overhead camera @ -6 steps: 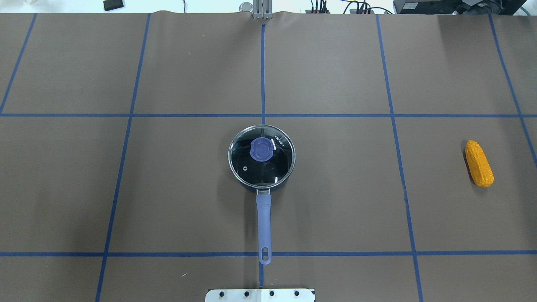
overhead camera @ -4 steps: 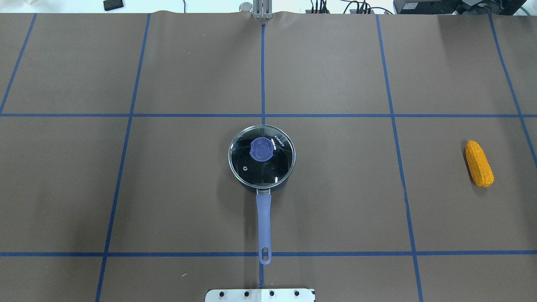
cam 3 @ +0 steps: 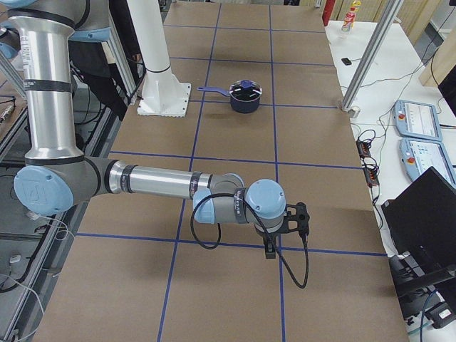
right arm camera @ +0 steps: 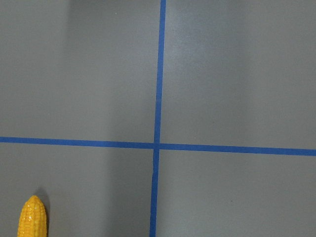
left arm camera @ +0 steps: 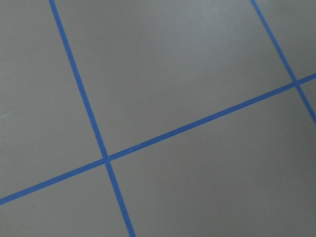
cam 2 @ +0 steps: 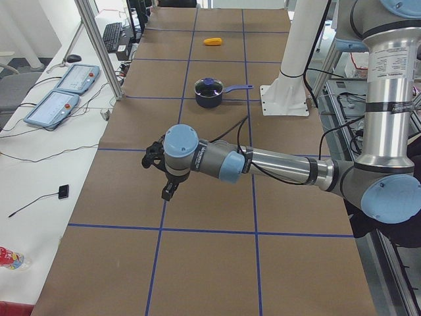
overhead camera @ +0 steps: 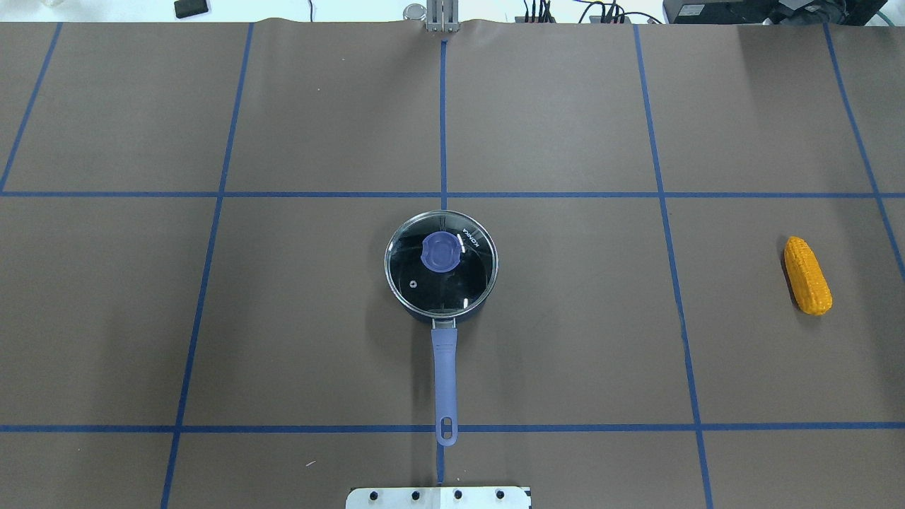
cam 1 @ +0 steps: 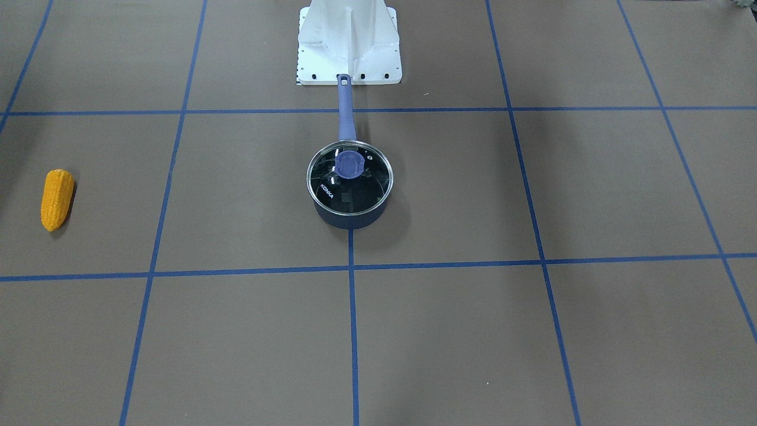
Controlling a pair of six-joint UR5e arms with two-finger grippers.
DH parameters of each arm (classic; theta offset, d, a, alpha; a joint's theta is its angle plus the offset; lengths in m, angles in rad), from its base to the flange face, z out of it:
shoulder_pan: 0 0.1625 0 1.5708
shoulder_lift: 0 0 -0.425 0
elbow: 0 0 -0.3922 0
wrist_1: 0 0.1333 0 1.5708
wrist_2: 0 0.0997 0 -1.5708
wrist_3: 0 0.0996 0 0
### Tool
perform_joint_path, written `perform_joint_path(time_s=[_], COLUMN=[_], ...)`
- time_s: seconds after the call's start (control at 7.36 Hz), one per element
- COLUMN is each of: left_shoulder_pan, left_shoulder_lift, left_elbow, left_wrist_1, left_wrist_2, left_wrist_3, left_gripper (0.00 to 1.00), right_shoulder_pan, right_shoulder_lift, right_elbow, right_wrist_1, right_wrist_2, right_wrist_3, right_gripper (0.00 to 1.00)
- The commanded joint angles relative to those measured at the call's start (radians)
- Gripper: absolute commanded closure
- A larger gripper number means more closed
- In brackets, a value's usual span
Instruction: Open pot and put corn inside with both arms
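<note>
**Left fingers** [cam 2: 167, 191]: above bare worktop [overhead camera: 283, 318], far to the pot's left; their spread cannot be told, but they hold nothing.
**Pot** [cam 1: 350, 220]: dark navy saucepan. Its lavender-blue handle [overhead camera: 445, 375] points toward the base [overhead camera: 438, 497]. It is closed by a glass lid [overhead camera: 424, 286] with a blue knob [overhead camera: 440, 252], lettered "KONKA".
**Corn** [overhead camera: 807, 276]: yellow-orange bumpy cob lying flat, well to the pot's right.
**Right fingers** [cam 3: 269, 249]: far to the pot's right; spread likewise cannot be told, but they are empty.

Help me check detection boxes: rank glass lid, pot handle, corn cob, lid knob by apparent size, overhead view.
1. Round clear glass lid
2. Long lavender-blue pot handle
3. Yellow-orange corn cob: shorter than the handle but thicker; nearly tied
4. Round blue lid knob
</note>
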Motion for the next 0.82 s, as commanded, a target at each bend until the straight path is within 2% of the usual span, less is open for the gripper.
perform_joint_path(time_s=[0.0,0.14,0.27,0.54,0.68], left_shoulder_pan=[0.114,0.194,0.272,0.43,0.52], left_shoulder_lift=[-0.091,-0.137,-0.189,-0.292,-0.359], left_elbow=[-0.11,-0.157,-0.187,-0.221,-0.222], left_wrist_1=[0.073,0.073,0.073,0.079,0.099], left_wrist_2=[-0.003,0.006,0.022,0.122,0.189], left_wrist_3=[-0.287,-0.463,-0.6,-0.854,-0.969], left_gripper=[0.02,0.02,0.02,0.02,0.02], right_shoulder_pan=[-0.071,-0.124,-0.193,-0.323,-0.372], right_shoulder_lift=[0.009,0.031,0.058,0.056,0.051], right_elbow=[0.014,0.025,0.037,0.053,0.07], right_wrist_1=[0.077,0.161,0.198,0.199,0.205], right_wrist_2=[0.018,0.018,0.005,-0.026,-0.067], right_wrist_3=[0.134,0.335,0.386,0.417,0.493], right_gripper=[0.0,0.0,0.0,0.01,0.0])
